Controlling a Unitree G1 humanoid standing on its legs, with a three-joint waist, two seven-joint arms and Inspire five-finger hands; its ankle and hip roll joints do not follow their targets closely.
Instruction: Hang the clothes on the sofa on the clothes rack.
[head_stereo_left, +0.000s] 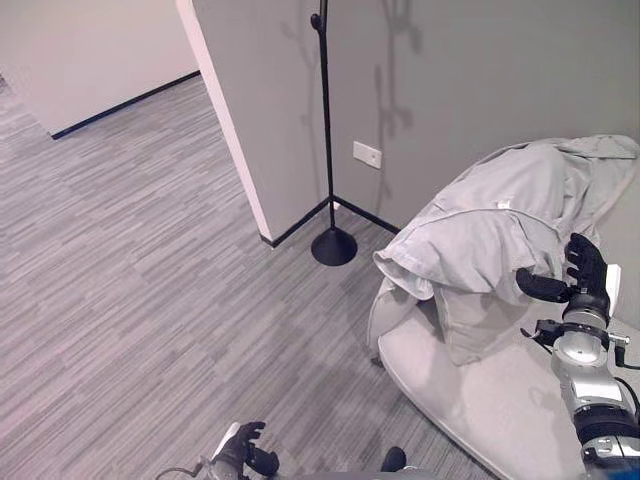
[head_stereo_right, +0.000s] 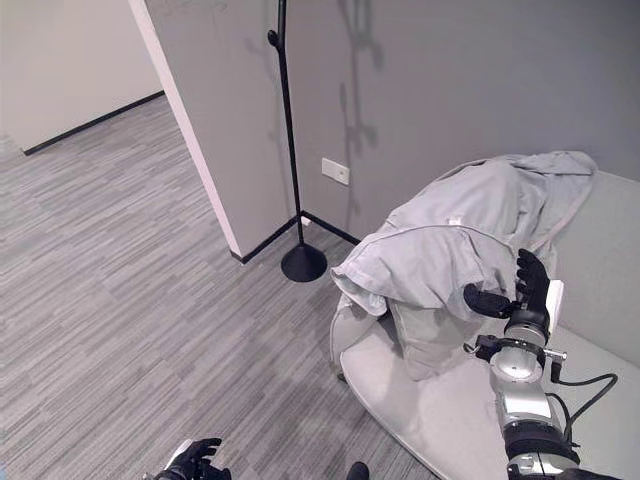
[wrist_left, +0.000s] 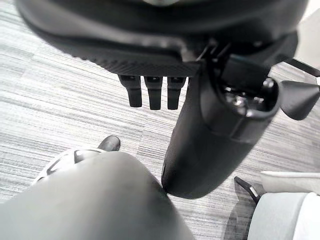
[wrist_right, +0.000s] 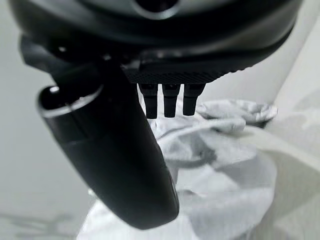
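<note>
**Grey garment draped on the sofa, rack free at 11 o'clock**

The pale grey garment (head_stereo_left: 500, 225) lies over the sofa (head_stereo_left: 480, 400) back. The right hand (head_stereo_left: 575, 275), fingers spread apart, hovers at its hanging edge. The clothes rack (head_stereo_left: 327, 150) stands beside the wall corner, carpet (head_stereo_left: 130, 250) open around it. The left hand (head_stereo_left: 245, 452) hangs low, fingers loosely relaxed.

A: Where is the shirt (head_stereo_right: 470, 235)?
B: Draped over the sofa (head_stereo_right: 440, 400) back, near the coat stand (head_stereo_right: 290, 150).
A: And the right robot hand (head_stereo_right: 520, 285)?
B: Raised before the cloth, fingers straight, thumb out.
</note>
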